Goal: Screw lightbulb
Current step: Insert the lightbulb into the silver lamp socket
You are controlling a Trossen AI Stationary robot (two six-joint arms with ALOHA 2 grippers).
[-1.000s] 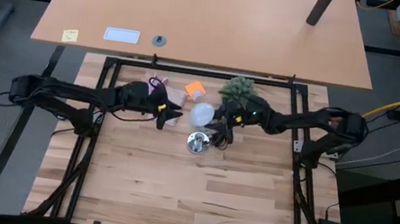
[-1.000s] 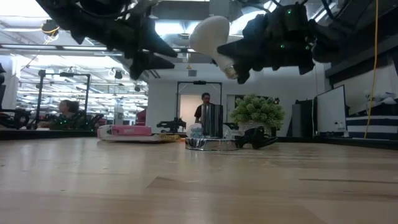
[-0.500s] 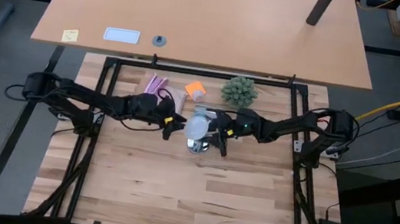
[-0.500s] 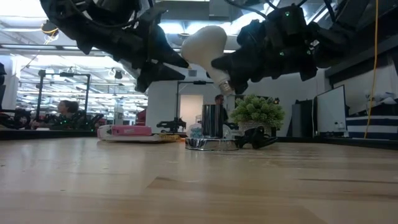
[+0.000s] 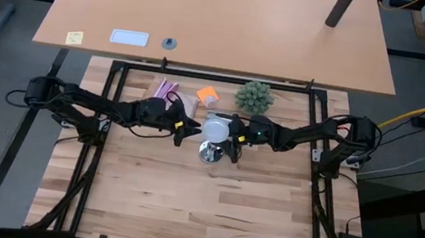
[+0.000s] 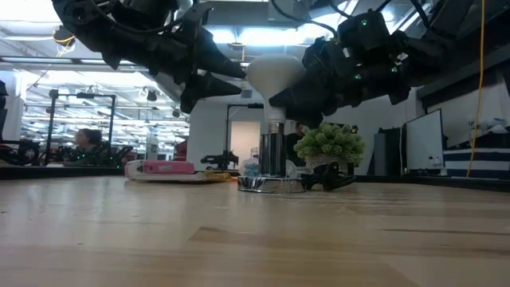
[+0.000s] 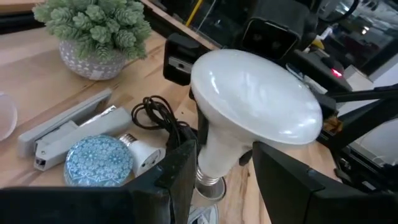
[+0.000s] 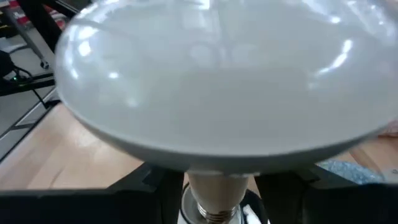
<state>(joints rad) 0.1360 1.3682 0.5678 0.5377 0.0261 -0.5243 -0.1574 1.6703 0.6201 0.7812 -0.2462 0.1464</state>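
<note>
**Bulb upright over the socket, both grippers at its sides**

Near the table's far edge, toward the middle, the left gripper [image 5: 187, 129] reaches in from the left, its fingers [image 7: 177, 171] stopping just short of the lightbulb. The lightbulb [image 6: 274, 74] stands upright, dome up, its metal thread just above the silver socket base [image 6: 271, 184]. The right gripper [image 5: 234, 136] comes from the right, its fingers clasping the bulb's neck below the dome. Beside the base lie a black cord [image 7: 158, 115], a grey stapler [image 7: 65, 127] and a blue-patterned bulb [image 7: 102, 160]. Farther right, at the far edge, stands a green spiky plant [image 5: 254, 96]. "NETGEAR" is readable on the black box at the near right.
</note>
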